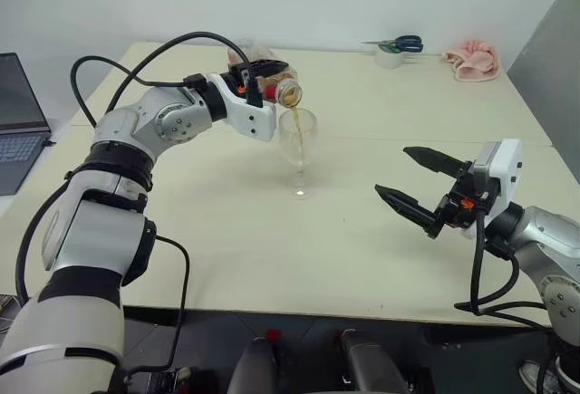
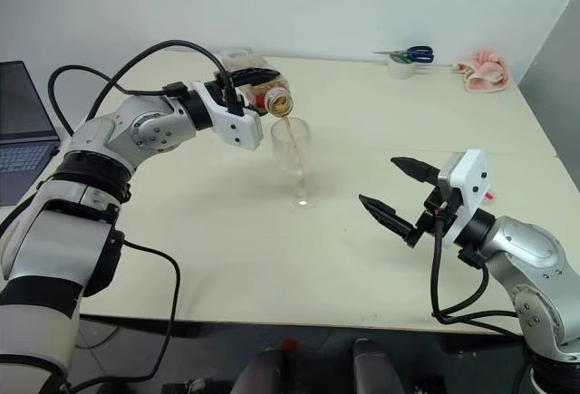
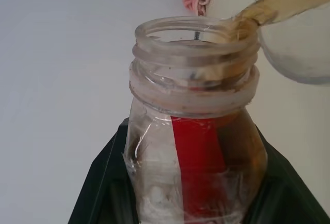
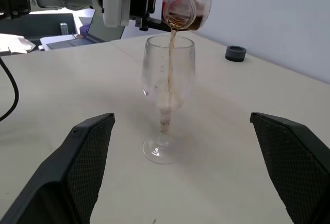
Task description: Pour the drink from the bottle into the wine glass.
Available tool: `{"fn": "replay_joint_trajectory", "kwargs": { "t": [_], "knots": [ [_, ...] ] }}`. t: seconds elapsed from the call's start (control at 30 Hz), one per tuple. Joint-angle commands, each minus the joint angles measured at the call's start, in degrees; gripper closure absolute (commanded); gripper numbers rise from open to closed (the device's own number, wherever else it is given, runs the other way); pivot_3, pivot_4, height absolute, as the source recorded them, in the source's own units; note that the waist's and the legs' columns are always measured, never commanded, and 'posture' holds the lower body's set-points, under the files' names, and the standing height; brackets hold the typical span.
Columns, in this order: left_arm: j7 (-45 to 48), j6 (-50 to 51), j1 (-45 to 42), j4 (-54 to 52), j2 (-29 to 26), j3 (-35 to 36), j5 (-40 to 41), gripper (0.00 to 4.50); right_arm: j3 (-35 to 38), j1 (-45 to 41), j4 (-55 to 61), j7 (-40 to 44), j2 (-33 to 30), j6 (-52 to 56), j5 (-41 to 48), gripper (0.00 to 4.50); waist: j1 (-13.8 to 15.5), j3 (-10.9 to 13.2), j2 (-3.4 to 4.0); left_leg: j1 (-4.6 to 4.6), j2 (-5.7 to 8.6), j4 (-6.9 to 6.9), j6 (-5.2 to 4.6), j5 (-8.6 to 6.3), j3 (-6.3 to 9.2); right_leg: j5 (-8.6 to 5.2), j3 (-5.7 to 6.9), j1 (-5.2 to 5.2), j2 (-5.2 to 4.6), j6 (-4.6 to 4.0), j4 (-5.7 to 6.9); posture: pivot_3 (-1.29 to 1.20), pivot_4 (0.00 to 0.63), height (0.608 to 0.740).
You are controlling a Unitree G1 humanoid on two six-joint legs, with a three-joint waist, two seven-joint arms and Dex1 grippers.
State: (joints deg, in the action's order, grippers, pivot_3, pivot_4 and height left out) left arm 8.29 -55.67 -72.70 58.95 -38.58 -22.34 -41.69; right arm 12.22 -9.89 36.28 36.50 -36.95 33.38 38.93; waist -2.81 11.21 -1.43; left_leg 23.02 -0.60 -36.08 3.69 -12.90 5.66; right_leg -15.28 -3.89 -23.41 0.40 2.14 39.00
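Your left tool (image 2: 258,86) is clenched on the uncapped bottle (image 1: 272,81), tipped over the wine glass (image 1: 297,151) standing mid-tabletop (image 1: 362,249); the drink (image 4: 171,59) streams into its bowl. Your right tool (image 1: 412,181) hangs released nearby.

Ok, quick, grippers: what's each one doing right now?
Left gripper: shut on the bottle, tipped over the wine glass.
Right gripper: open, holding nothing.

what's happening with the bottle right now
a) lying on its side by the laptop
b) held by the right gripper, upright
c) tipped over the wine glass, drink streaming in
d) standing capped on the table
c: the left gripper holds the uncapped bottle tilted above the wine glass, and a thin stream of drink falls into the bowl.
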Motion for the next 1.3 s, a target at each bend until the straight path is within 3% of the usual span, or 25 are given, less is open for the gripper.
{"fn": "replay_joint_trajectory", "kwargs": {
  "t": [0.03, 1.3],
  "knots": [
    [-2.8, -1.0, -2.8, -0.3, -1.4, -0.2, -0.7, 2.66, 0.5, -1.0, 0.9, -0.4, 0.0, -1.3, 0.2, 0.0, 0.0, 0.0, 0.0, 0.0, 0.0, 0.0, 0.0, 0.0, 0.0, 0.0, -0.01, 0.0, 0.0, 0.0, 0.0, 0.0, 0.15, 0.74],
    [-7.9, -1.7, -7.3, 3.3, -2.9, -3.9, -3.5, 2.66, -1.2, -2.5, -1.4, -1.3, 1.0, -3.8, -3.3, 0.0, 0.0, 0.0, 0.0, -0.02, 0.01, -0.03, 0.0, 0.0, -0.01, 0.04, 0.0, 0.01, -0.01, -0.07, 0.06, 0.0, 0.15, 0.74]
  ]
}}
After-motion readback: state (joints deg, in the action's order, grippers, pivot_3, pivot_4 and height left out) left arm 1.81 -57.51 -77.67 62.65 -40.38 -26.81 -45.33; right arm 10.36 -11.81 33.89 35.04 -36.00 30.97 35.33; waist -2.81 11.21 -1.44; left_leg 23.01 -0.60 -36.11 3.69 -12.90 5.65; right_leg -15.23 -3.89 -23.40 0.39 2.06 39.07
